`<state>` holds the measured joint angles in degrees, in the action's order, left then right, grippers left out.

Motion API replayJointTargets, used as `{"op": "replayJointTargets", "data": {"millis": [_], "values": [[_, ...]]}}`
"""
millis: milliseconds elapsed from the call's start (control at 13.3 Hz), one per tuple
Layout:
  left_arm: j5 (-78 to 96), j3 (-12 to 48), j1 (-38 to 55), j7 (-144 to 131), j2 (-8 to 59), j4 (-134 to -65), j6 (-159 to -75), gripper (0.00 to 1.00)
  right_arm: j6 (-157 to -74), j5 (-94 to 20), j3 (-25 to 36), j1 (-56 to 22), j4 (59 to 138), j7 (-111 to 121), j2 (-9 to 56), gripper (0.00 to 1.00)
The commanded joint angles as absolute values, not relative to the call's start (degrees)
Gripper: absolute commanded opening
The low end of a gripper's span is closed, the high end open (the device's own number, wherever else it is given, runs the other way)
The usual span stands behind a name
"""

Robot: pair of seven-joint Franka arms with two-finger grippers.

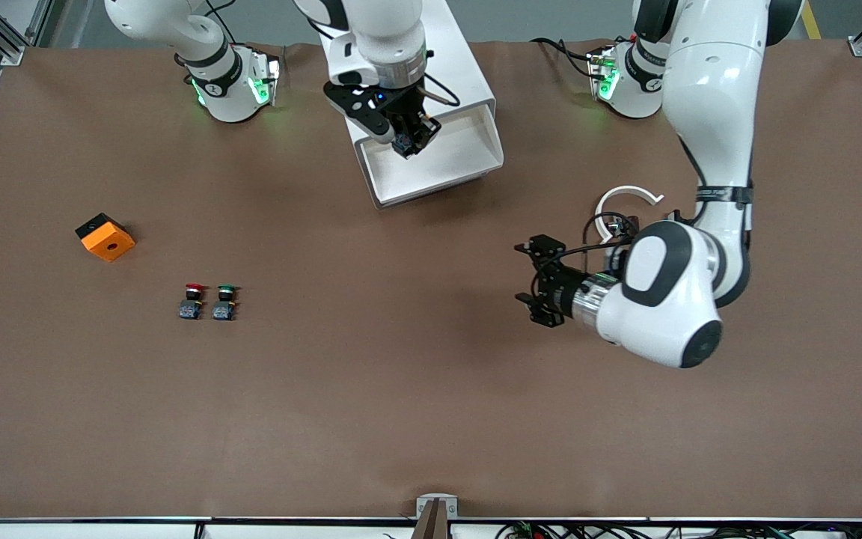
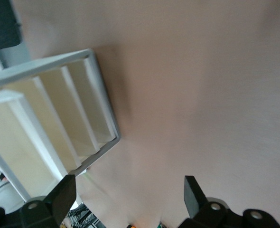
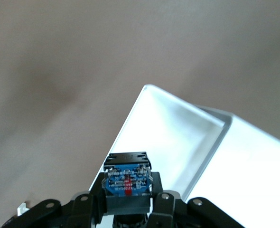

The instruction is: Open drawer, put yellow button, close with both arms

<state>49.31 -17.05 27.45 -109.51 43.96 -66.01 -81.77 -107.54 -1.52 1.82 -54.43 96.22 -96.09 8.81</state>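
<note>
The drawer (image 1: 438, 187), the top one of the white cabinet (image 1: 461, 67), stands pulled out, its white inside (image 3: 173, 137) bare. My right gripper (image 1: 406, 146) hangs over the open drawer, shut on the yellow button (image 1: 403, 141). Only the button's blue and black body (image 3: 127, 166) shows between the fingers; its cap is hidden. My left gripper (image 1: 527, 274) is open and holds nothing, high over bare table toward the left arm's end, pointing at the cabinet (image 2: 59, 109). Its fingers (image 2: 64, 190) stand wide apart.
A red-capped button (image 1: 193, 299) and a green-capped button (image 1: 225, 301) stand side by side toward the right arm's end. An orange and black block (image 1: 105, 236) lies beside them, farther out. A white open ring (image 1: 625, 196) lies by the left arm.
</note>
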Motion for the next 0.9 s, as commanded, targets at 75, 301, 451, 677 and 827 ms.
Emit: {"op": "replayJointTargets", "data": {"millis": [75, 301, 451, 677, 827], "values": [[47.99, -21.61, 28.56, -98.12, 41.58, -66.71, -82.96, 1.0, -110.82, 0.44, 2.55, -57.39, 96.5, -100.54, 12.47, 0.0], [47.99, -24.43, 28.83, -86.78, 41.4, -66.71, -84.02, 1.0, -111.27, 0.35, 2.55, -57.92, 96.5, -101.6, 14.06, 0.0], [45.98, -25.22, 29.26, -83.95, 41.31, -66.71, -85.94, 1.0, -111.36, 0.0, 2.55, -58.36, 96.42, -102.13, 14.94, 0.0], [38.27, -25.31, 33.82, -75.01, 41.31, -66.8, -87.27, 1.0, -111.18, -0.44, 2.46, -59.15, 96.5, -102.13, 15.73, 0.0], [31.5, -25.31, 36.9, -71.29, 40.09, -67.06, -90.07, 1.0, -111.01, -0.53, 2.46, -59.85, 96.42, -101.95, 16.26, 0.0]]}}
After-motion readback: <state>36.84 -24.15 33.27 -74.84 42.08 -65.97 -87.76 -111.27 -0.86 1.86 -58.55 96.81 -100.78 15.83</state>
